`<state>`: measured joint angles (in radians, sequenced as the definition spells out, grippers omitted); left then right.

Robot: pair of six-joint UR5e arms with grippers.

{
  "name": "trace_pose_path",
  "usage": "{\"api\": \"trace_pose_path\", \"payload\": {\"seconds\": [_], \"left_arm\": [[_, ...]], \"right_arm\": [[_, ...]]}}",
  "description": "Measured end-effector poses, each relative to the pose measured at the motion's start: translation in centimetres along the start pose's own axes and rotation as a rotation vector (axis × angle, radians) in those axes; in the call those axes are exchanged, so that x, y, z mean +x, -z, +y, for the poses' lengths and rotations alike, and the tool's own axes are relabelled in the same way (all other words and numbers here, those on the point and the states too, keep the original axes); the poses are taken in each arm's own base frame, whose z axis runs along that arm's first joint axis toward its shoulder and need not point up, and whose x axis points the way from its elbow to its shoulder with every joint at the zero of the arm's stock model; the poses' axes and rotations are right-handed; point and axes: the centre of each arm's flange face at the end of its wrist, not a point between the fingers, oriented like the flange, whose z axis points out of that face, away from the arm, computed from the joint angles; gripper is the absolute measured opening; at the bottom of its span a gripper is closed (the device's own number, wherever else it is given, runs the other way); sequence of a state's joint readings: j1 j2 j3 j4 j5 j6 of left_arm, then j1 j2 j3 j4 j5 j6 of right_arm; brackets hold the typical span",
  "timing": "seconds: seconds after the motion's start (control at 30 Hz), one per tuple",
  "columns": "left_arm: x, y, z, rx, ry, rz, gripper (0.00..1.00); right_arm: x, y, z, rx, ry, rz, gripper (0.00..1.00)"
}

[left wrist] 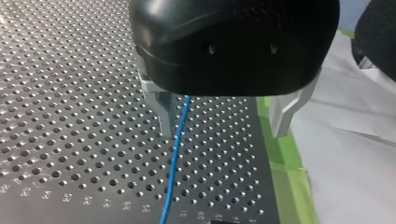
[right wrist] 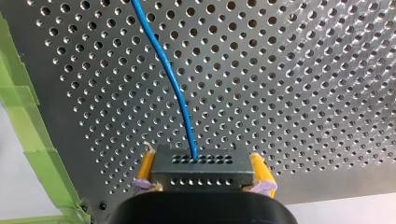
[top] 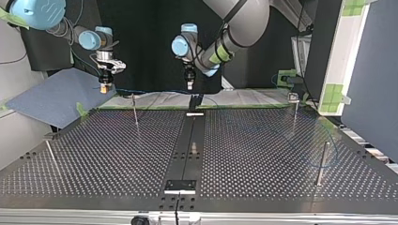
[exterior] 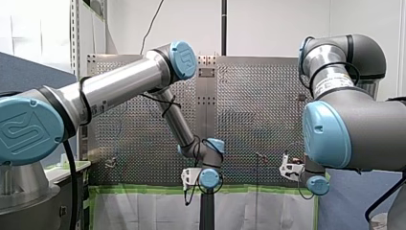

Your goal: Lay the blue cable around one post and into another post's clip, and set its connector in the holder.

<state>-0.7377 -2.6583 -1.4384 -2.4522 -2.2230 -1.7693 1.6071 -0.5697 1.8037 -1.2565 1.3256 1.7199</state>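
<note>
Front view set between arms (exterior: 119, 86), aimed along reach toward perforated board (exterior: 249, 96), from afar. Top view placed above board, high, faced toward arms. Both wrist views held close in front of upright board, aimed at it. Board shared by all four; blue cable (left wrist: 175, 158) by both wrist views.

**Even room light, glare on the metal**

Soft light from above is filling the front view, washing the white wall (exterior: 277, 24) pale and laying a bright streak along my left arm (exterior: 119, 84). In the top view the perforated board (top: 258, 154) is catching a dull sheen against a dark backdrop. In the left wrist view my left gripper (left wrist: 224, 123) is shading the board just behind it. In the right wrist view the board is glaring, while the connector (right wrist: 201, 169) is showing a dark near face.
</note>
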Motion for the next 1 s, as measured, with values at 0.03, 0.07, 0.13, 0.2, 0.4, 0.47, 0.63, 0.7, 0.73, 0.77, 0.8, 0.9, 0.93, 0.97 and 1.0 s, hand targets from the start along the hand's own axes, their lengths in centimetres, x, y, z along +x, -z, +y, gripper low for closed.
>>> {"api": "trace_pose_path", "payload": {"seconds": [0.03, 0.07, 0.13, 0.2, 0.4, 0.47, 0.63, 0.7, 0.73, 0.77, 0.8, 0.9, 0.93, 0.97, 1.0], "left_arm": [[-0.2, -0.2, -0.1, 0.0, 0.002, -0.003, 1.0], [-0.3, -0.4, -0.2, 0.0, 0.003, -0.005, 1.0], [-0.8, -0.7, -0.5, 0.002, 0.004, -0.011, 1.0], [-1.1, -1.0, -0.7, 0.003, 0.004, -0.016, 1.0], [-1.5, -1.7, -0.7, 0.007, 0.003, -0.02, 1.0], [-1.5, -2.0, -0.4, 0.002, 0.0, -0.019, 1.0], [-0.6, -3.1, 0.3, -0.016, -0.019, -0.001, 1.0], [-0.4, -3.5, 0.3, -0.022, -0.026, 0.006, 1.0], [-0.4, -3.8, 0.3, -0.024, -0.028, 0.007, 1.0], [-0.5, -4.0, 0.2, -0.026, -0.028, 0.007, 1.0], [-0.7, -4.2, 0.2, -0.027, -0.028, 0.006, 1.0], [-1.1, -4.6, 0.0, -0.033, -0.027, 0.004, 1.0], [-1.2, -4.7, 0.0, -0.037, -0.026, 0.003, 1.0], [-1.2, -4.8, 0.0, -0.041, -0.026, 0.002, 1.0], [-1.3, -4.8, 0.1, -0.045, -0.027, 0.001, 1.0]], "right_arm": [[0.0, 0.0, 0.0, 0.0, 0.0, 0.0, 0.0], [0.0, 0.0, 0.0, 0.0, 0.0, 0.0, 0.0], [0.0, 0.0, 0.0, 0.0, 0.0, 0.0, 0.0], [0.0, 0.0, 0.0, 0.0, 0.001, 0.0, 0.0], [0.0, 0.0, 0.0, 0.0, 0.002, -0.002, 0.0], [0.0, 0.0, 0.0, 0.0, 0.002, -0.002, 0.0], [0.0, 0.0, 0.0, 0.0, 0.002, -0.003, 0.0], [0.0, 0.0, 0.0, 0.0, 0.002, -0.003, 0.0], [0.0, 0.0, 0.0, 0.0, 0.002, -0.003, 0.0], [0.0, 0.0, 0.0, 0.0, 0.002, -0.003, 0.0], [0.0, 0.0, 0.0, 0.0, 0.002, -0.003, 0.0], [0.0, 0.0, 0.0, 0.0, 0.002, -0.003, 0.0], [0.0, 0.0, 0.0, 0.0, 0.002, -0.003, 0.0], [0.0, 0.0, 0.0, 0.0, 0.002, -0.003, 0.0], [0.0, 0.0, 0.0, 0.0, 0.002, -0.003, 0.0]]}}
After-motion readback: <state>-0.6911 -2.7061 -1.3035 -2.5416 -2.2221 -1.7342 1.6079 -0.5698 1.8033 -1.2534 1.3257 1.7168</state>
